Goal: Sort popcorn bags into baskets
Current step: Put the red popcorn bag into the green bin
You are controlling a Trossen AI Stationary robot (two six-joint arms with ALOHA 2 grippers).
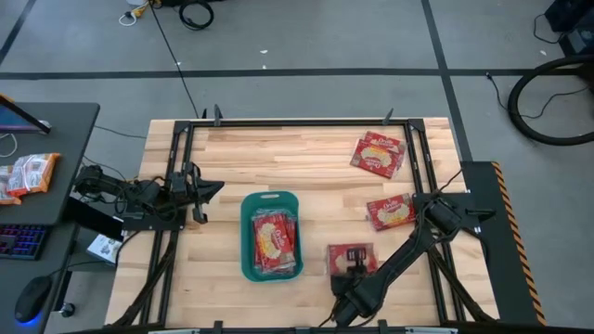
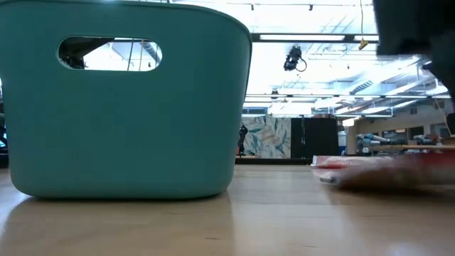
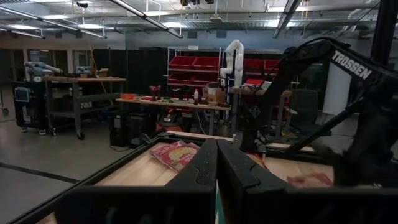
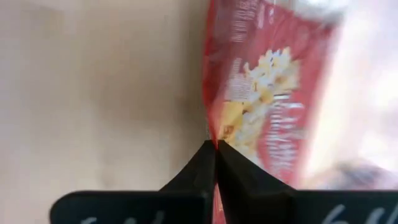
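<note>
A teal basket [image 1: 247,232] stands mid-table with red popcorn bags [image 1: 274,241] lying inside; it fills the left of the low view [image 2: 121,99]. Right of it lies another popcorn bag [image 1: 336,252], seen blurred in the low view [image 2: 384,171]. My right gripper [image 1: 351,272] is over that bag's near part, shut on it [image 4: 215,146]. Farther off, popcorn bags lie flat near the far right corner [image 1: 378,153] and by the right arm's base [image 1: 390,211]. My left gripper [image 1: 215,188] waits shut at the table's left, touching nothing [image 3: 216,152]. My right gripper pinches the popcorn bag by one edge [image 4: 214,134] between its two shut fingertips. The fingers come slanting down from the table's near side. The rest of the bag stretches away beyond the fingertips [image 4: 267,93]. Whether it is lifted off the table I cannot tell.
A black frame rail [image 1: 297,122] runs round the wooden table. A side desk at the left holds orange-and-white snack packets [image 1: 28,174], a keyboard and a mouse. Bare wood lies between the basket and the far edge [image 1: 278,158].
</note>
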